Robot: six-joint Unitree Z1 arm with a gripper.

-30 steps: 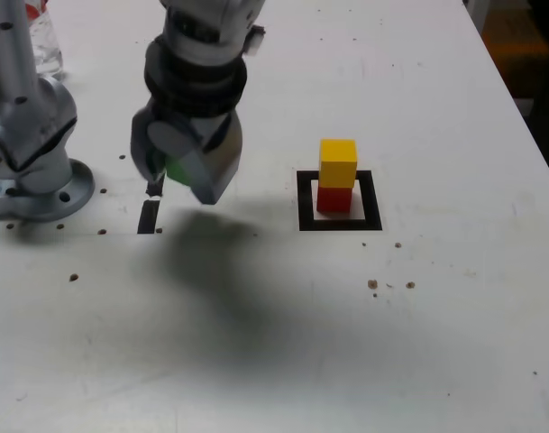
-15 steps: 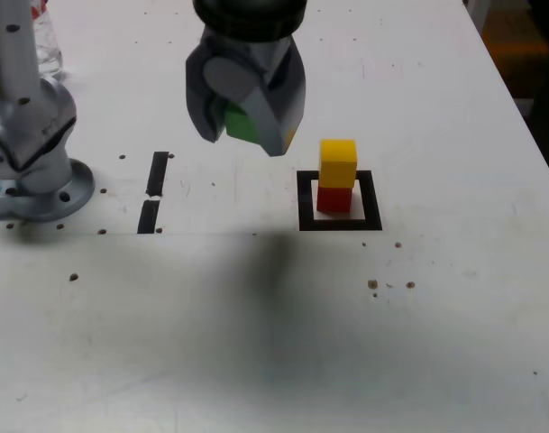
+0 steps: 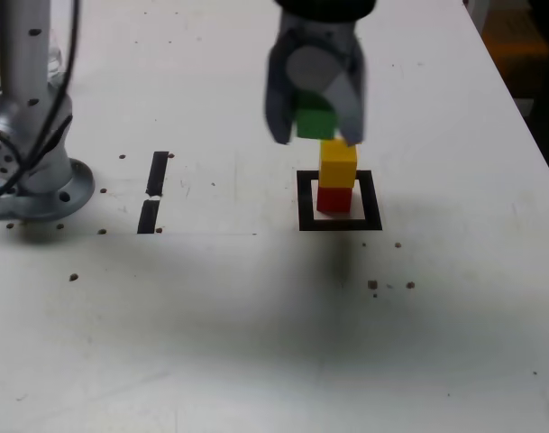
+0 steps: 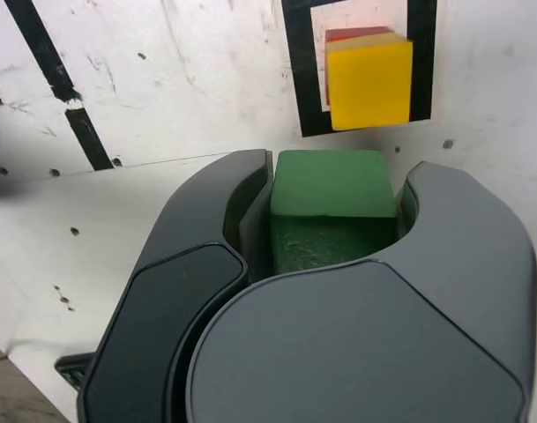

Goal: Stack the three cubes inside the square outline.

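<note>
Your pincer [image 3: 315, 122], clamped on the green cube [image 3: 315, 123], hangs just above the yellow cube [image 3: 337, 162] in the outline [image 3: 305, 209]; centre it squarely over yellow before lowering.

The green cube [image 4: 333, 183] looks matt and slightly grainy, the yellow cube [image 4: 370, 84] and red cube [image 3: 334, 198] matt and smooth. The gripper [image 4: 334, 247] shells look like smooth grey plastic with a faint sheen. The white table [image 3: 256, 343] is scuffed; the arm base [image 3: 35, 176], left, is brushed metal.
</note>
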